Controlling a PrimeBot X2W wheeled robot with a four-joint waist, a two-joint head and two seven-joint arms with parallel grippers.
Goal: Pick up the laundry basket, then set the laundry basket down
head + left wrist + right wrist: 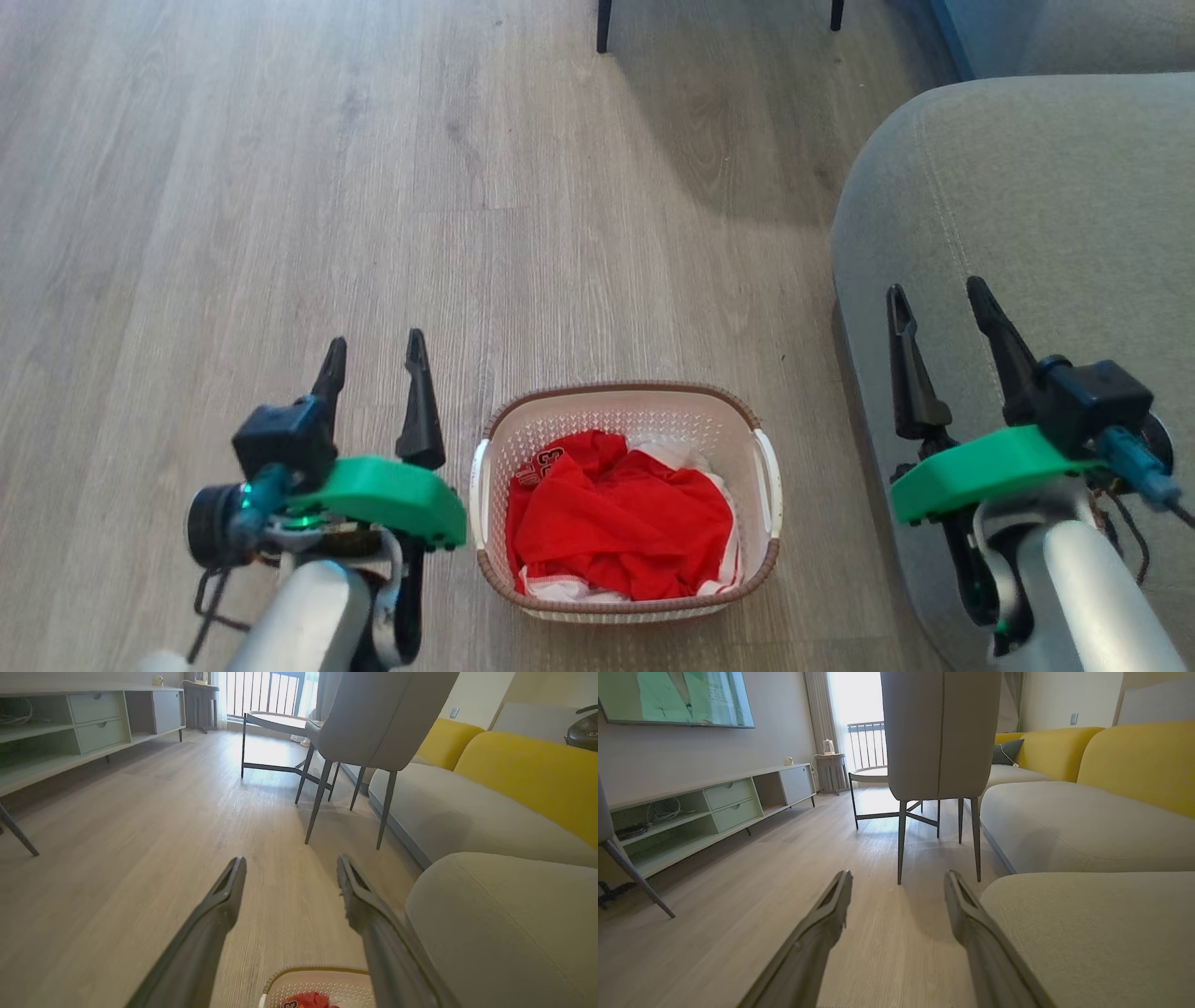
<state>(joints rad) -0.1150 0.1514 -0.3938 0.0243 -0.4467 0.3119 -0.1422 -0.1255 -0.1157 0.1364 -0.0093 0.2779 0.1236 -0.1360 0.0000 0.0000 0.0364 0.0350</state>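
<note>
Pale grey wood-plank floor (280, 187), grey fabric sofa cushion (1027, 233) on the robot's right. The small cream-white perforated plastic laundry basket (607, 420) with a brown woven-look rim sits on the floor between the arms, a red garment (616, 523) inside. Left gripper (375, 341) just beside it, fingers apart, empty. Right gripper (936, 287) over the cushion, fingers apart, empty. Nothing gripped, so it looks like both pickup and set-down are left.

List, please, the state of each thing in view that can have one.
laundry basket, upright on the floor, ungripped, part full.
red clothing, crumpled inside the basket.
left gripper, open, empty, left of the basket.
right gripper, open, empty, right of the basket.
cabinet drawers, both shut.
</note>
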